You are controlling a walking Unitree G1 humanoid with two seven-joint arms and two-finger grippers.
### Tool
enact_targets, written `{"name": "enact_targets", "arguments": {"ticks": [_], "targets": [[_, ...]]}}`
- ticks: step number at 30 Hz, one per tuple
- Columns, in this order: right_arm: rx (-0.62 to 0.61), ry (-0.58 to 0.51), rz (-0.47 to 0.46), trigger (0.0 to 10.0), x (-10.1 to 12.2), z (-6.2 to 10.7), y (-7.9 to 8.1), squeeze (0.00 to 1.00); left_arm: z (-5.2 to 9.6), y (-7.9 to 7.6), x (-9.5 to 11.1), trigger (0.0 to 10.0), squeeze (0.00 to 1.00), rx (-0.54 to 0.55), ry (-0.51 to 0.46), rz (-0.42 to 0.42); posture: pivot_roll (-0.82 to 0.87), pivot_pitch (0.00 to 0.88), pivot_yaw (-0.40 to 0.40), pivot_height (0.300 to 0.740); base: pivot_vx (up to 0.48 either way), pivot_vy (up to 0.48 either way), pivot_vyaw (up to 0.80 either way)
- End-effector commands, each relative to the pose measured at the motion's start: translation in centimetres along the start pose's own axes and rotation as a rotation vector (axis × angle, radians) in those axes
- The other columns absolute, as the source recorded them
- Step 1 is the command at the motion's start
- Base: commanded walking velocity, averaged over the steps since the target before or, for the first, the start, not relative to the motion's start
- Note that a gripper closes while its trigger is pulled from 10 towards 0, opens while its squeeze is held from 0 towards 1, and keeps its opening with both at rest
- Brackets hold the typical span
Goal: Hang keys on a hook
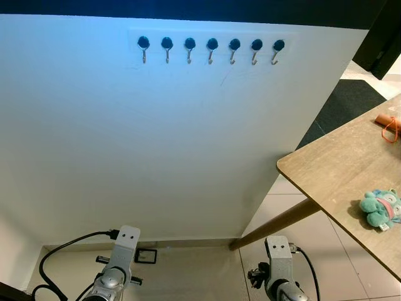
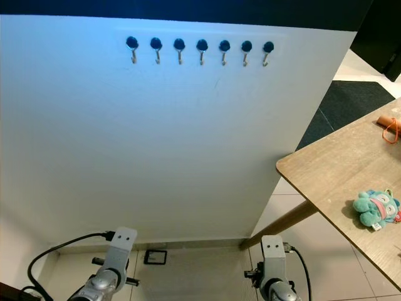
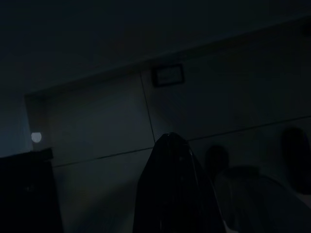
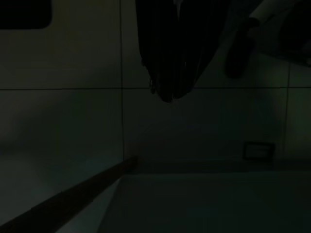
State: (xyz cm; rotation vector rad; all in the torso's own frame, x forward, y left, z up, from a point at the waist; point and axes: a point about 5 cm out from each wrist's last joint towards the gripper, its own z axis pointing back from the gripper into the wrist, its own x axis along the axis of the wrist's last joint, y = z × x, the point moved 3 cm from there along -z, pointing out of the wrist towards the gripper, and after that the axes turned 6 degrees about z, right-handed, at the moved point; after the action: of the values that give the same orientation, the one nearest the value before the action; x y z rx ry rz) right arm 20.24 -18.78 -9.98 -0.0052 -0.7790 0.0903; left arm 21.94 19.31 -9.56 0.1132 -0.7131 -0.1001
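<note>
**Both arms hanging low; hook rail unloaded**

Landmark: the white wall panel directly ahead.

A row of seven hooks with dark round caps is fixed high on the panel, and each hook is bare. To the right of the panel stands a wooden bench, its slanted leg reaching the floor near the panel's lower right corner. On the bench, well away from the panel, lie a teal plush toy and, at the far edge, an orange item that could be the keys; this cannot be confirmed.

The left gripper and right gripper both hang below the panel over the tiled floor. Both wrist views are very dark; each gripper's fingers appear pressed together with nothing between them.
</note>
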Motion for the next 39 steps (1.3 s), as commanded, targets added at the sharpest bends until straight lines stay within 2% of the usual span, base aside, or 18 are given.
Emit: {"name": "enact_targets", "arguments": {"ticks": [1,15,24,32,39], "targets": [[0.003,-0.008,-0.026,10.0,0.2,-0.1,0.2,0.0,0.0,0.3,-0.1,10.0,0.0,-0.004,0.009,-0.031,0.06,0.016,-0.044,0.74,0.0,0.0,0.0],[0.031,0.003,-0.031,10.0,-0.6,0.2,0.7,0.0,0.0,0.0,0.0,10.0,0.0,-0.008,0.005,-0.03,0.07,0.003,-0.051,0.74,0.0,0.0,0.0],[0.024,0.006,0.037,10.0,0.1,-0.1,0.4,0.0,0.0,0.4,0.1,10.0,0.0,0.01,0.003,-0.011,0.09,0.0,-0.077,0.74,0.0,0.0,0.0],[0.006,0.025,0.06,10.0,0.3,-0.3,0.4,0.0,0.0,0.4,0.0,10.0,0.0,0.007,0.009,-0.017,0.08,0.0,-0.059,0.74,0.0,0.0,0.0],[0.0,0.043,0.064,10.0,-0.8,0.1,0.4,0.0,-0.1,0.3,0.2,10.0,0.0,0.004,0.006,-0.02,0.09,0.005,-0.055,0.74,0.0,0.0,0.0]]}}
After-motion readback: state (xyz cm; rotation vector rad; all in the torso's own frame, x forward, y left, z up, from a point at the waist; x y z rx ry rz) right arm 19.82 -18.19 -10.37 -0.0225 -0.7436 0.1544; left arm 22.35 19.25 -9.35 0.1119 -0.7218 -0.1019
